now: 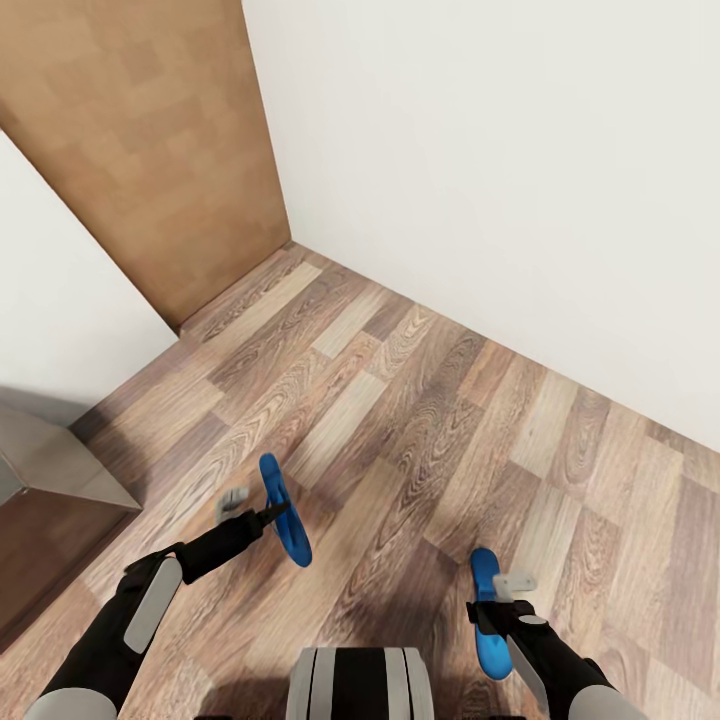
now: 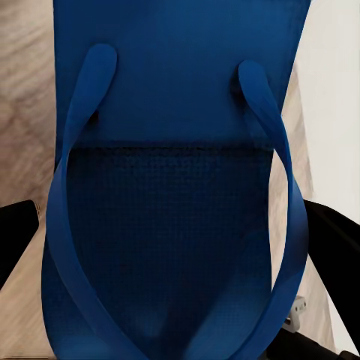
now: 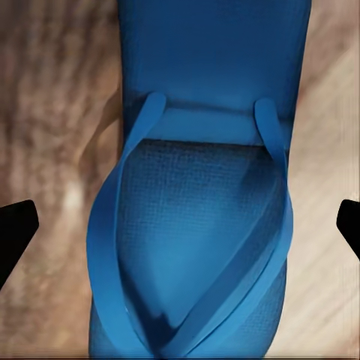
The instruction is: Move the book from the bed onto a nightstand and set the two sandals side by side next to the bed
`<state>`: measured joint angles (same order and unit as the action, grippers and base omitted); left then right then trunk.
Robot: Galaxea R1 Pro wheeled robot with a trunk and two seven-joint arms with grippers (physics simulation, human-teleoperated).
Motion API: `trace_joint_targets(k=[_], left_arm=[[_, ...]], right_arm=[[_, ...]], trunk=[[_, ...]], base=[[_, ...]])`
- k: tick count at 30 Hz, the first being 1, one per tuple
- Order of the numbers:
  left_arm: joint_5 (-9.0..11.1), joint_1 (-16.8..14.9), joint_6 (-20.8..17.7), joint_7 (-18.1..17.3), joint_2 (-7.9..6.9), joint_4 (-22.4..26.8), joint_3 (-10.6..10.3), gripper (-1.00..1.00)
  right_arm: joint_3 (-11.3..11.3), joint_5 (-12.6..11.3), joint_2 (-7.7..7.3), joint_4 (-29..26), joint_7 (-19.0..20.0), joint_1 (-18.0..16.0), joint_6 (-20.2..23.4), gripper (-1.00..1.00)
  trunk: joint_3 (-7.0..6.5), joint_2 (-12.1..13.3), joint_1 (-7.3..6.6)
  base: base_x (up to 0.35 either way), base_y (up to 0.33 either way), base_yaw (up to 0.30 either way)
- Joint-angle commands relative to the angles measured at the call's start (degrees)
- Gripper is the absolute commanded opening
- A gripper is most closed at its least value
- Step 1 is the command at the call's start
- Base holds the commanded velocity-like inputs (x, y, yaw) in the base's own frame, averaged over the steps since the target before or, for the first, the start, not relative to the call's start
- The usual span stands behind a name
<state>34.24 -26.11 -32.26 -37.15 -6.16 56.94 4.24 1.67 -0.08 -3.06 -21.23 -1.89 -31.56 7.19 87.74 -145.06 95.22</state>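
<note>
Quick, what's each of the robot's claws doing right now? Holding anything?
Left gripper: closed on a blue sandal, held up off the floor.
Right gripper: closed on the other blue sandal.

No text, label, brand, number or sign can be read on any surface shown, neither on the sandals nor on the floor or walls.

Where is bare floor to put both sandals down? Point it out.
Bare wood floor runs ahead of both grippers to the white wall and the wooden door. It is tighter at the left, by the brown cabinet with grey top.
</note>
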Motion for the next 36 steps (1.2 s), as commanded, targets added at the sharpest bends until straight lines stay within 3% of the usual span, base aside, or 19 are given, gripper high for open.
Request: trace_joint_targets(k=[1,5,11,19,32,33,36], left_arm=[[0.4,0.0,-0.4,0.0,0.01,0.0,0.1,-1.0],[0.4,0.0,-0.4,0.0,0.01,0.0,0.1,-1.0],[0.4,0.0,-0.4,-0.1,0.01,0.0,0.1,-1.0],[0.4,0.0,-0.4,-0.1,0.01,0.0,0.1,-1.0],[0.4,0.0,-0.4,-0.1,0.01,0.0,0.1,-1.0],[0.4,0.0,-0.4,-0.1,0.01,0.0,0.1,-1.0],[0.4,0.0,-0.4,-0.1,0.01,0.0,0.1,-1.0]], right_arm=[[0.2,0.0,-0.02,-0.1,-0.2,0.0,0.4,1.0],[0.2,0.0,-0.02,-0.1,-0.2,0.0,0.4,1.0],[0.2,-0.1,-0.02,-0.1,-0.2,0.0,0.4,1.0],[0.2,-0.1,-0.02,-0.1,-0.2,0.0,0.4,1.0],[0.2,-0.2,-0.09,-0.1,-0.2,0.0,0.4,1.0],[0.2,-0.2,-0.05,-0.1,-0.1,0.0,0.4,-1.0],[0.2,-0.2,-0.04,-0.1,-0.1,0.0,0.4,-1.0]], trunk=[[0.26,0.0,0.01],[1.15,-0.1,0.12],[1.15,-0.1,0.12],[2.92,-0.2,0.32],[2.92,-0.2,0.32],[2.92,-0.2,0.32],[2.92,-0.2,0.32]], base=[[0.0,0.0,0.0],[0.0,0.0,0.0],[0.0,0.0,0.0],[0.0,0.0,0.0],[0.0,0.0,0.0],[0.0,0.0,0.0],[0.0,0.0,0.0]])
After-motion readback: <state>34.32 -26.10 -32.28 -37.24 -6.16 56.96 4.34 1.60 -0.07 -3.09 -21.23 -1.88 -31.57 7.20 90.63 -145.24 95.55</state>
